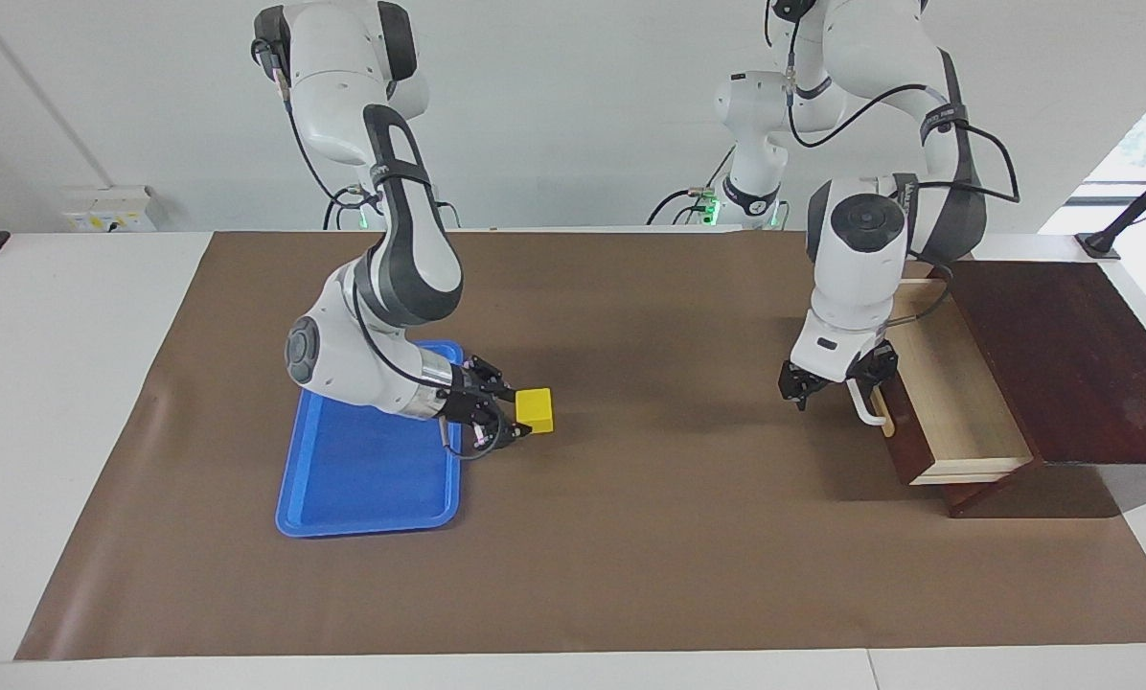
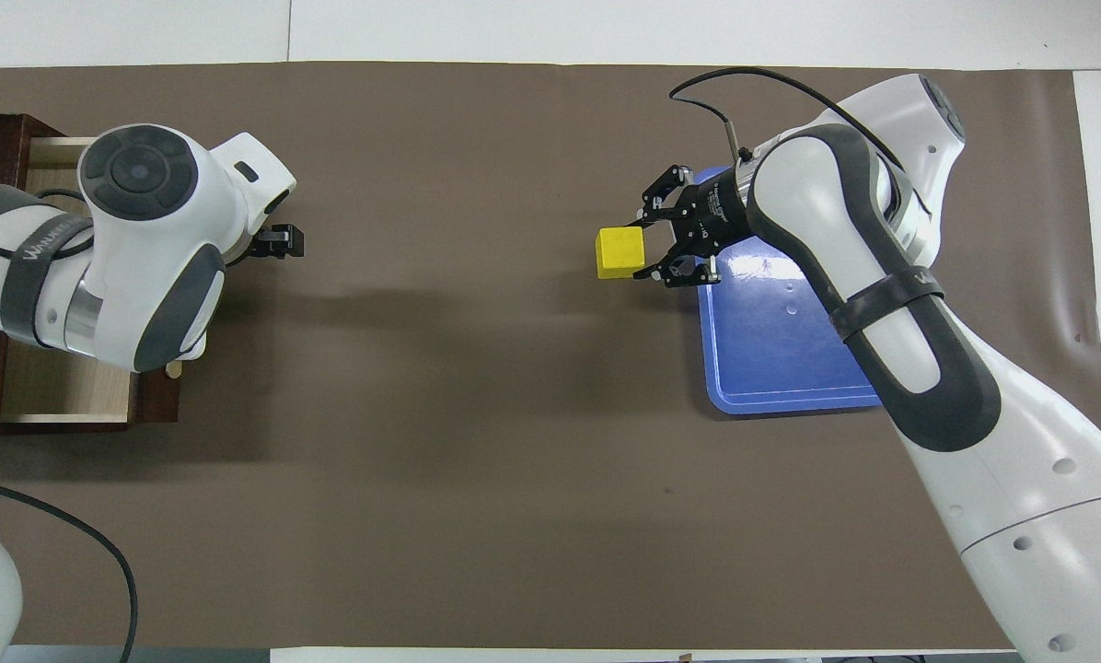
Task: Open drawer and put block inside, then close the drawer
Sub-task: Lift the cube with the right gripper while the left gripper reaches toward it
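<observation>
The right hand [image 1: 514,419] is pinching the yellow block [image 1: 536,410] in the air over the desk [image 1: 630,537], beside the blue tray [image 1: 362,498]. The left hand [image 1: 827,383], spread, is waiting at the open drawer [image 1: 956,402]. Lifting the block higher should clear the drawer's front.

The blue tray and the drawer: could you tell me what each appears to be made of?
The blue tray looks like moulded plastic, glossy: bright highlights sit on its floor and its rim is rounded. The drawer looks like wood: pale, matt interior boards with faint grain and a dark brown stained front. Its white bar handle could be plastic or painted metal.
</observation>
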You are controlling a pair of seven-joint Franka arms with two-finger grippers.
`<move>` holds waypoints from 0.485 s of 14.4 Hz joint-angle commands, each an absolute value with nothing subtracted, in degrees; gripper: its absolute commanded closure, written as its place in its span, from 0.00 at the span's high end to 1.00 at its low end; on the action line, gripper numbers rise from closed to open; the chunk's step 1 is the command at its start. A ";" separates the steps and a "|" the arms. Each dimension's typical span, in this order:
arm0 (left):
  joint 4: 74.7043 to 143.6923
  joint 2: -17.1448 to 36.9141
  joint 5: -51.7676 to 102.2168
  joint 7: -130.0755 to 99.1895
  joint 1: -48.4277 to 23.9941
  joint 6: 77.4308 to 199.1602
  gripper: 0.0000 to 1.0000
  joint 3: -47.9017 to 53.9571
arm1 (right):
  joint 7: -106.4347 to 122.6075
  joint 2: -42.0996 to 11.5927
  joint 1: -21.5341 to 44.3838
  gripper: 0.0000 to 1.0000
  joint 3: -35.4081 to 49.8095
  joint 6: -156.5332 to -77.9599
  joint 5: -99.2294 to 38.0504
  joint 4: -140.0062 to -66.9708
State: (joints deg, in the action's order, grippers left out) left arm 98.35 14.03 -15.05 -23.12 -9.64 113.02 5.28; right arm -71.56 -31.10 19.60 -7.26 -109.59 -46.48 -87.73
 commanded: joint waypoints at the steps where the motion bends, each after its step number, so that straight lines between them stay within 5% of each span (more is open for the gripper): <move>1: 90.98 16.78 -9.87 -34.39 -10.72 106.88 1.00 4.92 | -73.30 -32.17 21.52 0.00 -7.21 -112.57 -45.18 -85.96; 7: 90.70 17.23 -2.13 -78.24 -15.72 107.75 1.00 4.92 | -75.05 -32.25 25.30 0.00 -7.21 -113.11 -43.68 -85.87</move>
State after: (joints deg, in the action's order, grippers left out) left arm 92.66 16.16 -5.37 -64.43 -13.45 108.39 5.67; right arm -72.84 -31.43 24.13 -7.25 -112.89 -44.83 -87.33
